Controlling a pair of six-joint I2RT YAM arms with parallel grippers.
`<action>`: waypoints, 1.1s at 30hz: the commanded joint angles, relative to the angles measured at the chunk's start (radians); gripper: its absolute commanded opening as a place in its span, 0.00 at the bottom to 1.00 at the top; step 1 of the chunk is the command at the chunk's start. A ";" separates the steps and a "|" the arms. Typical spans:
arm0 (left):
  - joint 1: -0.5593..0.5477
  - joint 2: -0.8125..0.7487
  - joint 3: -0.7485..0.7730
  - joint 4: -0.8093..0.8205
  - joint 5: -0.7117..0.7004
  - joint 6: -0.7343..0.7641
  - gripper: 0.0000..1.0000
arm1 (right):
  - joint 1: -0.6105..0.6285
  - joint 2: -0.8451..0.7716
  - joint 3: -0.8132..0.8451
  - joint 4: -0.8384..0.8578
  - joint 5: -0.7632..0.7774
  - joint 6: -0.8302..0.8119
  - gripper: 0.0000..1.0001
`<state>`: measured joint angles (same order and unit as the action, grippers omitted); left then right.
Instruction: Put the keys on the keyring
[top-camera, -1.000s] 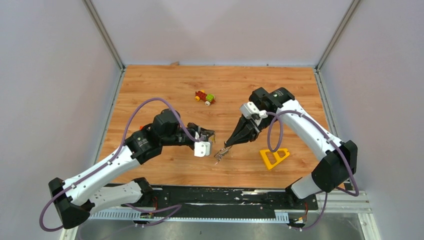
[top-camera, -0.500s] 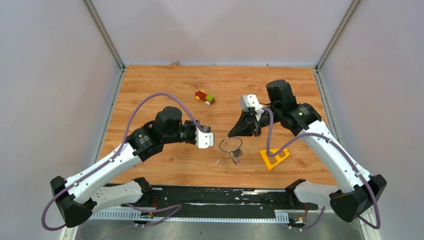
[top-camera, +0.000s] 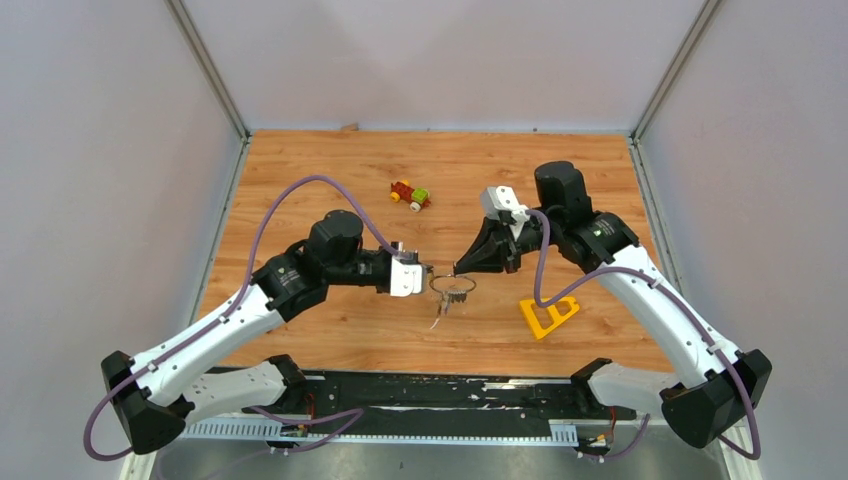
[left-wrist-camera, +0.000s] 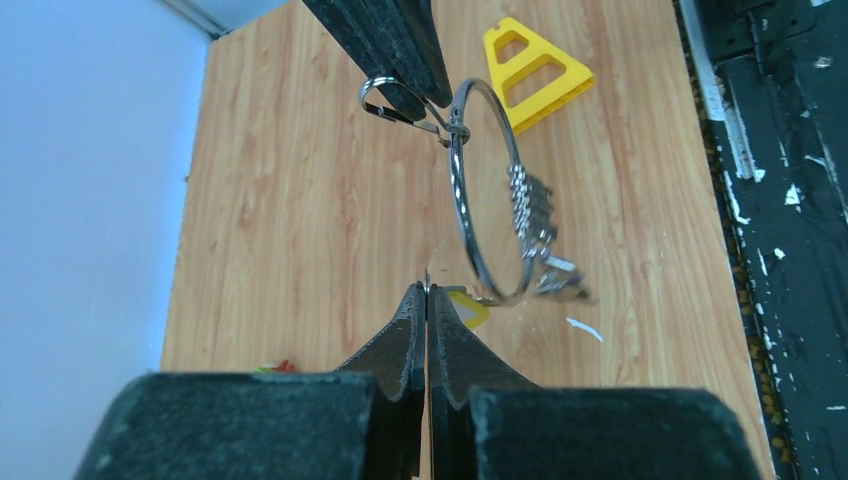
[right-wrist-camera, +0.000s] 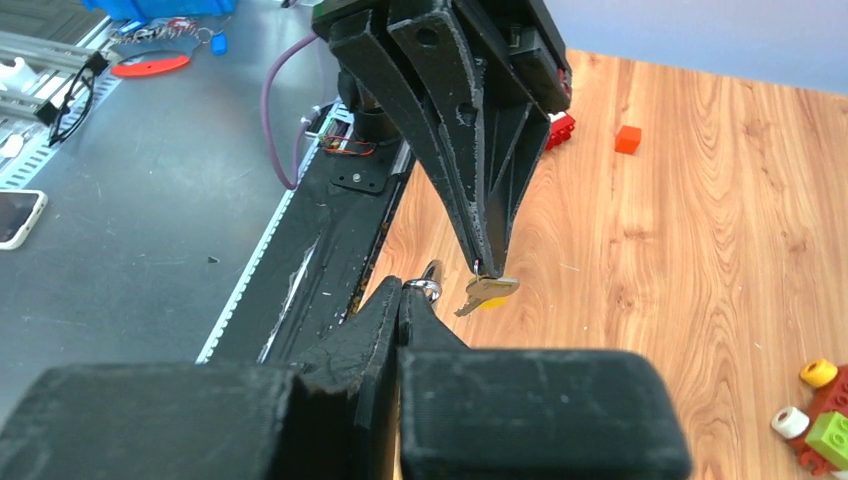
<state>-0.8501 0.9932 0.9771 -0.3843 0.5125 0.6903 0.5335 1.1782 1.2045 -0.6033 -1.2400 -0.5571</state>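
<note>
Over the wooden table, my right gripper is clenched on the little clip of the keyring. My left gripper is clenched on one key. The thin silver ring hangs in the air, lying long-ways between them. The keys bunch on it. Only the wrist views show the clip.

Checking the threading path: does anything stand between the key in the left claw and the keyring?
Nothing visible does. The left claw holds the key just short of the keyring, which the right claw holds up by its clip. The keys already threaded hang low on the ring.
</note>
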 joint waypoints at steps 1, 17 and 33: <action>0.002 -0.027 0.052 -0.038 0.101 0.048 0.00 | -0.004 0.011 0.022 -0.080 -0.110 -0.148 0.00; 0.002 0.109 0.106 0.022 0.331 -0.034 0.00 | -0.014 0.002 -0.040 -0.020 -0.173 -0.140 0.00; 0.002 -0.015 0.005 0.076 -0.186 -0.080 0.00 | -0.014 0.086 -0.088 -0.071 0.158 -0.208 0.00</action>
<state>-0.8501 1.0286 1.0264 -0.3141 0.5617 0.6064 0.5201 1.2877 1.1751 -0.8154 -1.2633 -0.8642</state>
